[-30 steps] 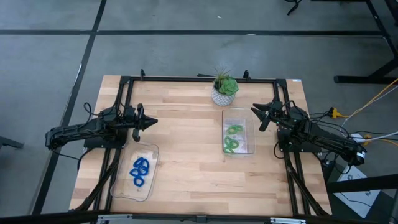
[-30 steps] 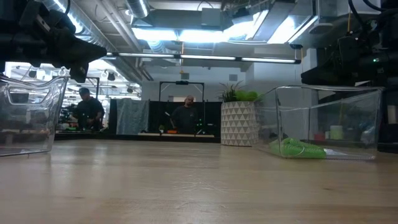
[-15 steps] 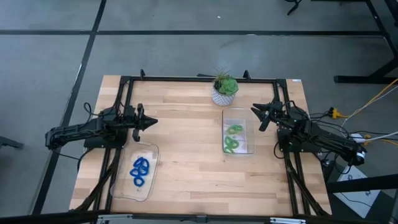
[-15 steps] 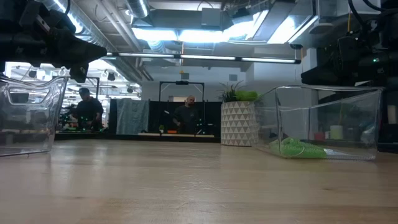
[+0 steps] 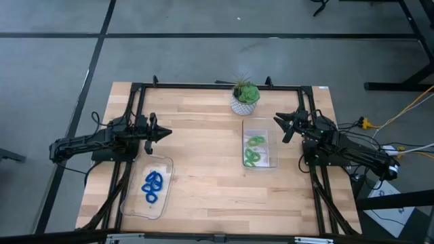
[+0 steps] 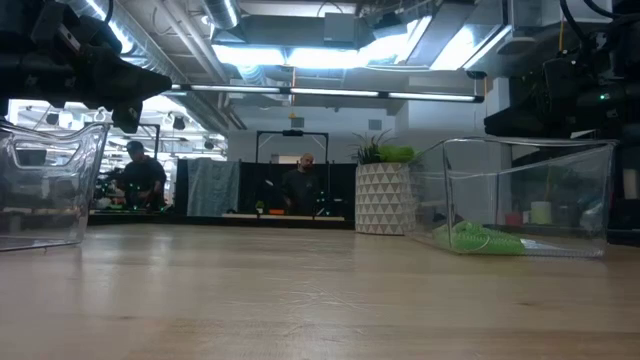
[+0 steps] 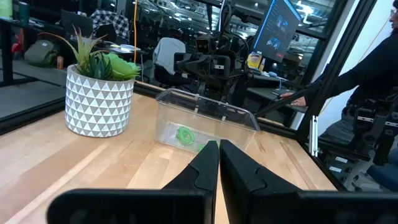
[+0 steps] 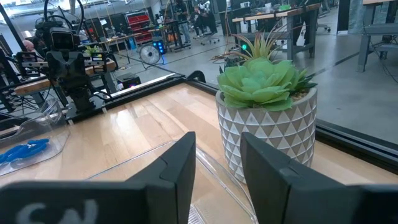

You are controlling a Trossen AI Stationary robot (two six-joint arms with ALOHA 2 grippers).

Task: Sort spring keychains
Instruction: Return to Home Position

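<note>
My left tool point(image 5: 163, 133), fingers together and empty, is hovering at the surface's point(image 5: 203, 169) left. Blue spring keychains point(image 5: 152, 185) are lying in the near tray point(image 5: 165, 163), green spring keychains point(image 5: 254, 150) in the far tray point(image 5: 274, 146). My right tool point(image 5: 283, 127), fingers apart and empty, is hovering beside that tray; homing, I am judging, needs a slow retreat clear of its wall.

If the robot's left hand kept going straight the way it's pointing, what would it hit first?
Probably the clear bin holding the green spring keychains. The shut left hand points across the table straight at it. Its height is hard to judge, so it might pass over the rim.
</note>
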